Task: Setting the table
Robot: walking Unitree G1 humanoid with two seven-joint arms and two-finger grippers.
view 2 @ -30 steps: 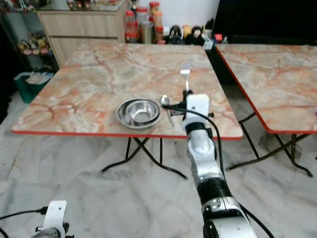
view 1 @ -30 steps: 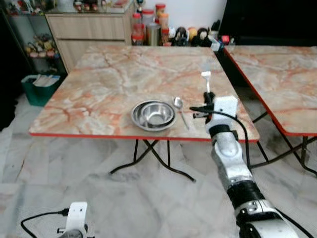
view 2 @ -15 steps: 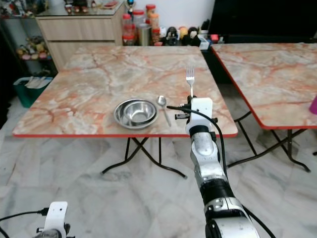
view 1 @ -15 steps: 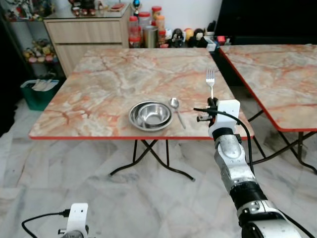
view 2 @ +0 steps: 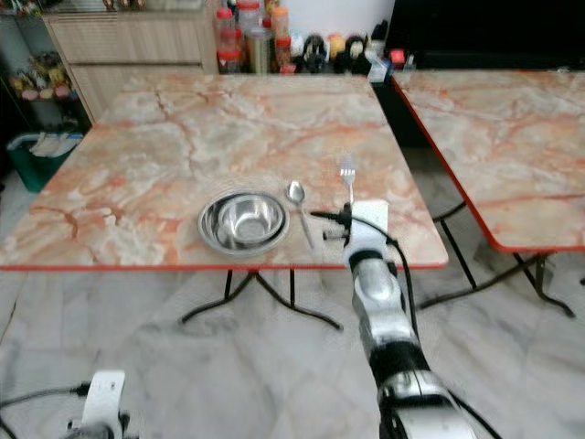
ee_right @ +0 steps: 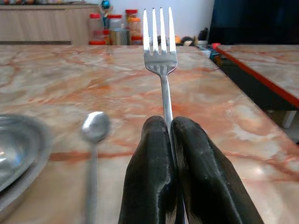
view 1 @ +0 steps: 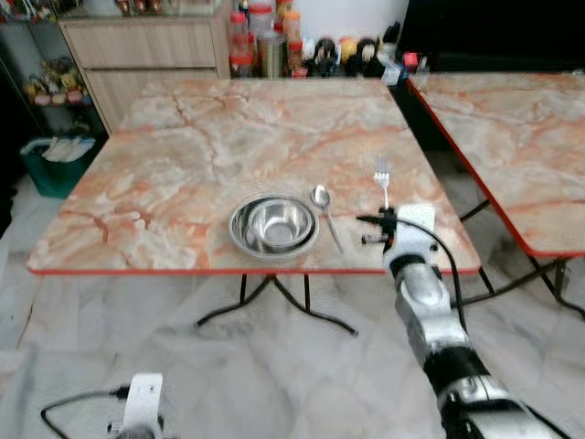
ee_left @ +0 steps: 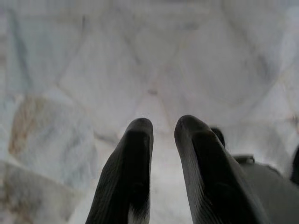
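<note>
Silver right arm [view 1: 430, 320]; white wrist block; black cable; ribbed black fingers [ee_right: 154, 177].

R gripper [view 1: 384, 218] holds fork [view 1: 381, 177] beside spoon [view 1: 324, 208].

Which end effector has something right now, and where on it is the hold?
The right end effector holds the fork by its handle, tines forward. The left end effector holds nothing.

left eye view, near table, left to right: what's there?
Steel bowl → spoon → fork, held level in the right gripper at the table's near edge.
</note>
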